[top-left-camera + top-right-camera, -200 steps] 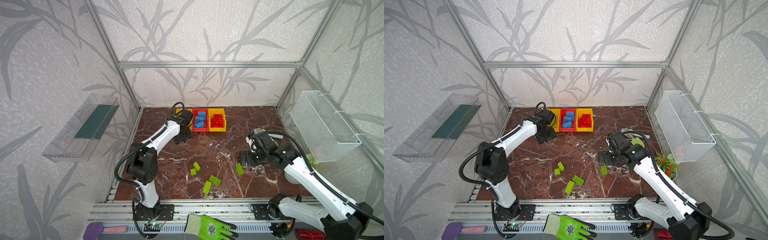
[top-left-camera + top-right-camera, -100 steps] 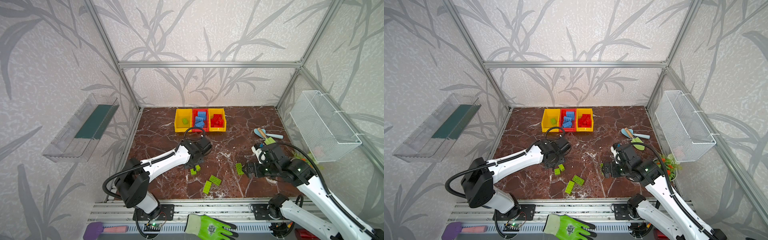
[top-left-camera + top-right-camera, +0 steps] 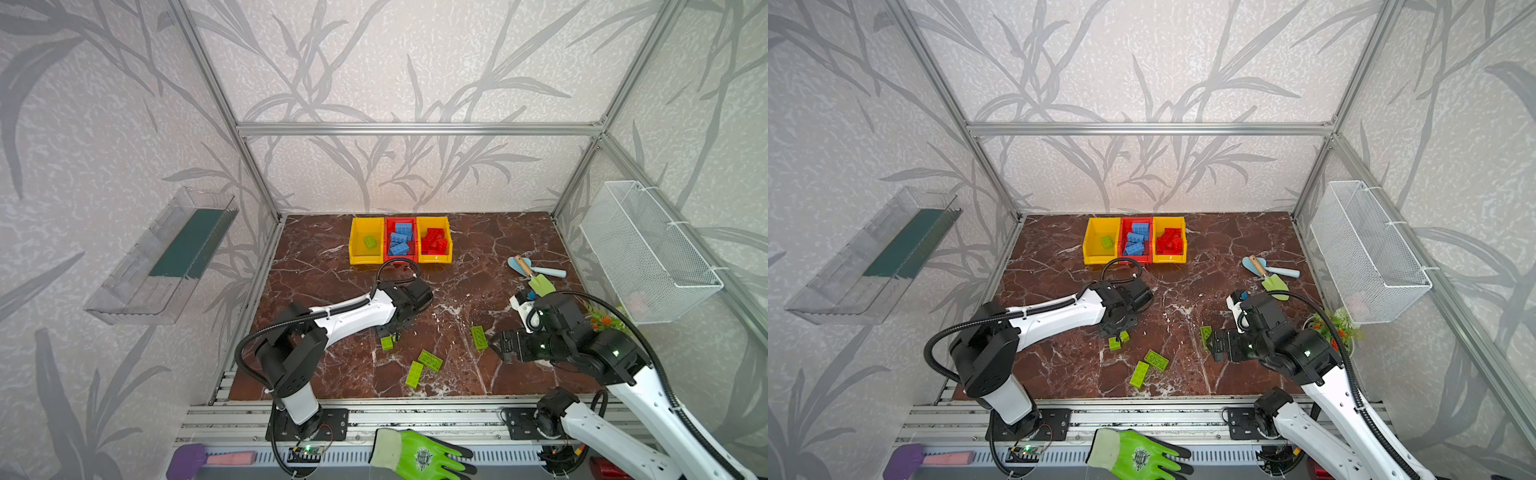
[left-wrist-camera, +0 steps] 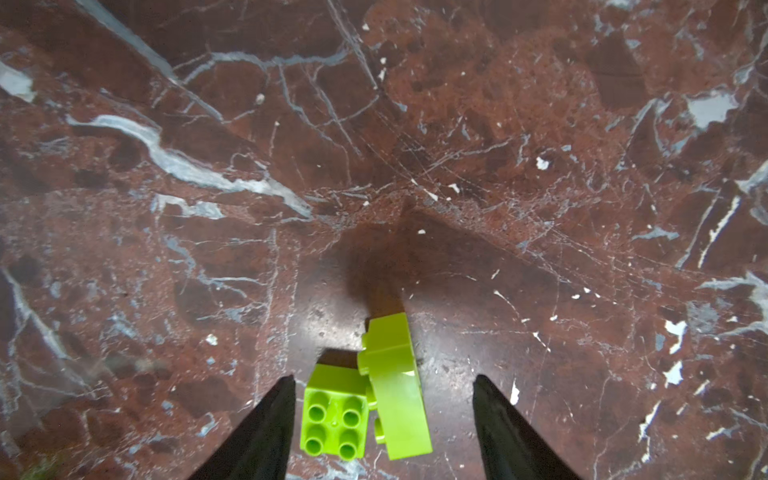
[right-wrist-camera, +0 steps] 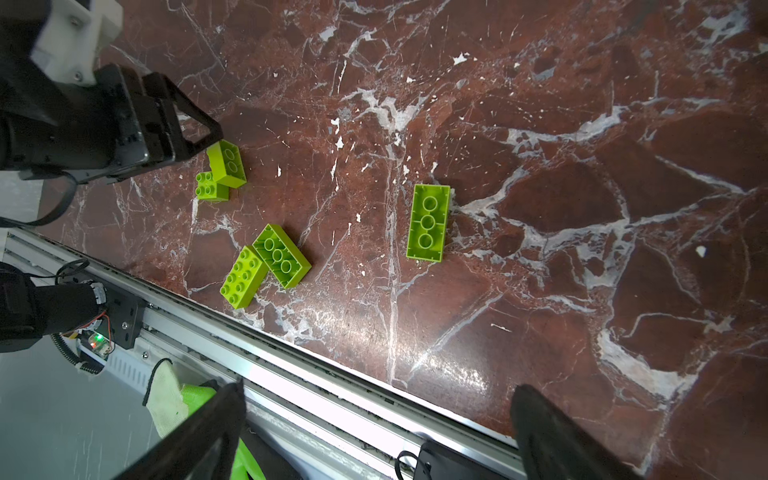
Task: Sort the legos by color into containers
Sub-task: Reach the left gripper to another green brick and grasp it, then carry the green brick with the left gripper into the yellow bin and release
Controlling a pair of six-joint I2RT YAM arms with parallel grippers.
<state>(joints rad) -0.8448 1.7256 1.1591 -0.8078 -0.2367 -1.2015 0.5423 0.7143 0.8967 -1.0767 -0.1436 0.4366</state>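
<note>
At the back wall: three joined bins stand in a row on the marble tabletop [image 3: 324,266]: left yellow bin [image 3: 360,257], red bin [image 3: 400,219], right yellow bin [image 3: 434,259].
Bin contents: lone green brick [image 3: 370,242] in the left yellow bin; blue bricks [image 3: 400,240] in the red bin; red bricks [image 3: 435,242] in the right yellow bin.
Left gripper [image 4: 382,380]: close above the tabletop, jaws parted and grasping nothing. Its fingers [image 4: 266,428] straddle two small bricks, with a sliver of tabletop showing between each finger and them.
Small pair: square green brick [image 4: 334,419] sits studs up, touching the tipped green brick [image 4: 395,386], which lies on its side.
Right gripper [image 5: 378,395]: spread wide and empty, over the front right of the tabletop.
Long green brick [image 5: 428,222]: hollow side up, alone, just beside the right gripper's fingertips in both top views.
Front pair: studs-up brick [image 5: 244,276] and hollow-side-up brick [image 5: 281,255], both long and green, touch at a corner near the front rail, between the two arms.
Right edge: garden trowels [image 3: 536,270] lie well apart from the bricks.
</note>
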